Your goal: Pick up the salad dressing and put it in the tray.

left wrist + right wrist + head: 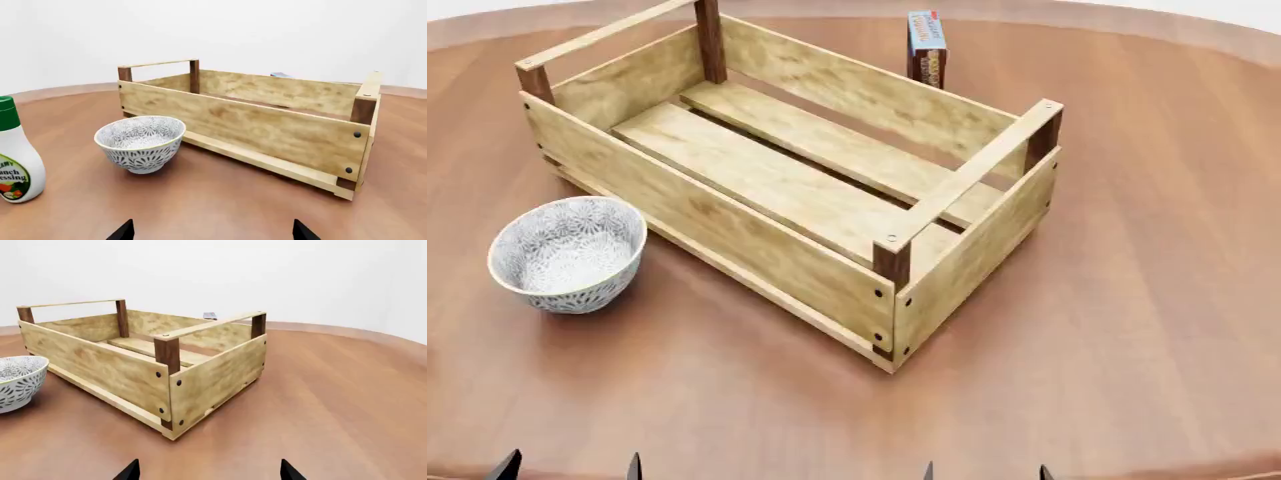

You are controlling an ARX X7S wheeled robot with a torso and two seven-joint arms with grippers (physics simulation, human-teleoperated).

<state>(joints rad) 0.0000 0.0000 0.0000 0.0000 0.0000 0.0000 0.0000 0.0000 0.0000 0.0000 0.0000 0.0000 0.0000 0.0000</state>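
Standing between dressing bottle (17, 152) and tray (267, 125): a patterned bowl (140, 142).

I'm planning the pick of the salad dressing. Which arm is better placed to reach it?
Probably the left. The salad dressing bottle shows only in the left wrist view, beside the bowl, on the bowl's side away from the tray. The right wrist and head views miss it.

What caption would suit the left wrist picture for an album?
Ranch dressing bottle, patterned bowl and empty wooden tray on a brown table.
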